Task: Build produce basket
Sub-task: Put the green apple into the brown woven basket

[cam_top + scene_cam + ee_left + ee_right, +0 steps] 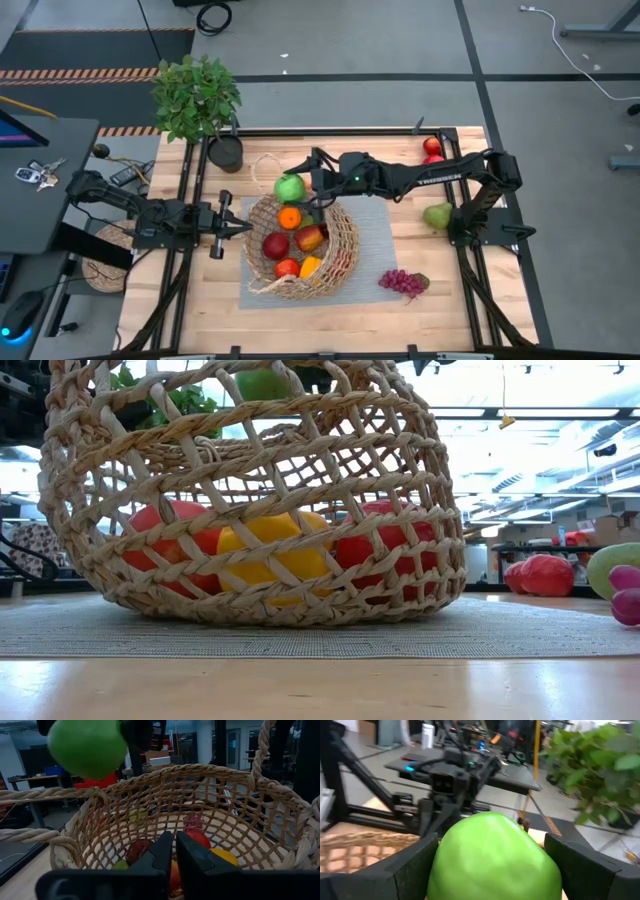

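The tan wicker basket [300,245] stands on a grey mat [378,235] and holds red apples [276,244], an orange [289,217] and a yellow piece [310,266]. My right gripper [300,185] reaches in level from the table's right. It is shut on a green apple [290,187] above the basket's far rim. That apple also shows in the left wrist view [87,747]. My left gripper [238,228] points level at the basket's left rim, fingers shut [174,847]. My right gripper pinches the green apple's two opposite sides [445,865] between its two fingers [412,865]. The fingers come in level from the table's right side. The apple is lifted clear, above the basket's rim. My left gripper's tips are at the basket's left rim; whether they touch it I cannot tell.
A potted plant [197,95] stands at the far left of the table. Red apples [432,148], a green pear [437,215] and purple grapes [402,283] lie on the table's right side. A flat woven disc [105,255] lies beyond the left edge.
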You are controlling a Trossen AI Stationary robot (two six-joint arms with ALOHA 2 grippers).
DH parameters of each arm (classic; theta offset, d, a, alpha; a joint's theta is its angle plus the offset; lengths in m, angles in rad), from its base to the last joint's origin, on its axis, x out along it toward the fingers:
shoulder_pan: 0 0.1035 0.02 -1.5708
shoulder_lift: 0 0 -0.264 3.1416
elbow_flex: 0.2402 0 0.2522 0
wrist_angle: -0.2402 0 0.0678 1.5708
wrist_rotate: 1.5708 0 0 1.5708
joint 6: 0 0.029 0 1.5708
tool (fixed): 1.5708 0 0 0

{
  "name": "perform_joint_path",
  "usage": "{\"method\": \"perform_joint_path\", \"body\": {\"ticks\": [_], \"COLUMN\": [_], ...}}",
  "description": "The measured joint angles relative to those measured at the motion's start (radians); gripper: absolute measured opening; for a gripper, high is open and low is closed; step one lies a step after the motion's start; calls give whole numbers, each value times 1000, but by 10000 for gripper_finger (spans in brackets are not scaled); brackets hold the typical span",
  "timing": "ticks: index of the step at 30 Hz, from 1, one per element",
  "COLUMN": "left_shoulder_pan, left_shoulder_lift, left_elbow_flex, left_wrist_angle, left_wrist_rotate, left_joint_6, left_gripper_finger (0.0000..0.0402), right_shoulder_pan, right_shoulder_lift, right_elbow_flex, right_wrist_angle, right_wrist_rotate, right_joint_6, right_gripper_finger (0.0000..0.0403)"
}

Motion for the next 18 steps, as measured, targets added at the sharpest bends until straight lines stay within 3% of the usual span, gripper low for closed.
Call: {"method": "perform_joint_path", "body": {"ticks": [9, 18], "left_shoulder_pan": [0, 0], "left_shoulder_lift": [0, 0], "left_elbow_flex": [0, 0], "left_wrist_angle": [0, -1], "left_wrist_rotate": [0, 0], "left_joint_6": [0, 0], "left_gripper_finger": [33, 30], "right_shoulder_pan": [10, 71], "right_shoulder_lift": [6, 50], "right_elbow_flex": [0, 4], "right_wrist_angle": [81, 148], "right_wrist_rotate": [-201, -153], "right_joint_6": [-2, -29], "right_gripper_finger": [361, 361]}}
